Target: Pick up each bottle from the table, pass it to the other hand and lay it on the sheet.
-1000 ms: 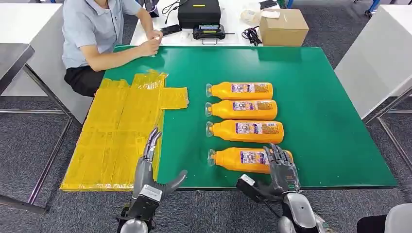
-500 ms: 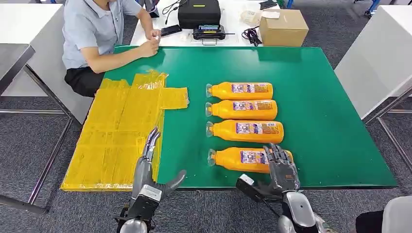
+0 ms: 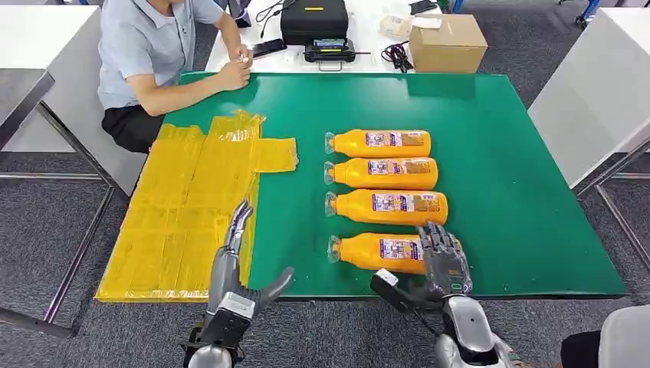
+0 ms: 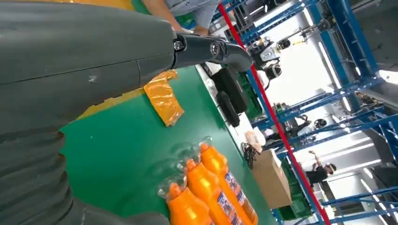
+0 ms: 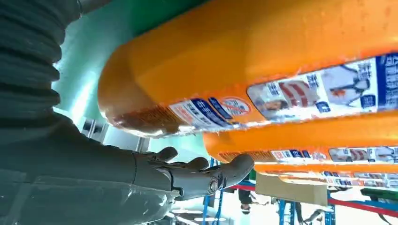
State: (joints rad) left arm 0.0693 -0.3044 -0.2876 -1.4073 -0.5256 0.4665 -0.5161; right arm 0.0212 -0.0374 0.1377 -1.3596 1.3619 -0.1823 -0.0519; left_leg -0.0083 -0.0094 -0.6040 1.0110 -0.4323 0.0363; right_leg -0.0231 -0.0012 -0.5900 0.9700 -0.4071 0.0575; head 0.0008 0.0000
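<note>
Four orange bottles lie on their sides in a row on the green table [image 3: 521, 192], caps pointing toward the yellow sheet [image 3: 192, 207]. Over the base end of the nearest bottle [image 3: 375, 251] rests the right hand [image 3: 443, 261], fingers spread and not yet closed. The bottle looks full, heavy, stiff and glossy, likely slippery; its labelled middle seems the safest grip. The left hand [image 3: 241, 264] waits beside the sheet, fingers straight, thumb apart.

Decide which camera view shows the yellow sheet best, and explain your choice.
The head view: the whole yellow sheet lies on the green table's left side, edges and patches visible. The left wrist view catches bottles and only parts of the sheet past the left hand. The right wrist view looks at bottles instead.
</note>
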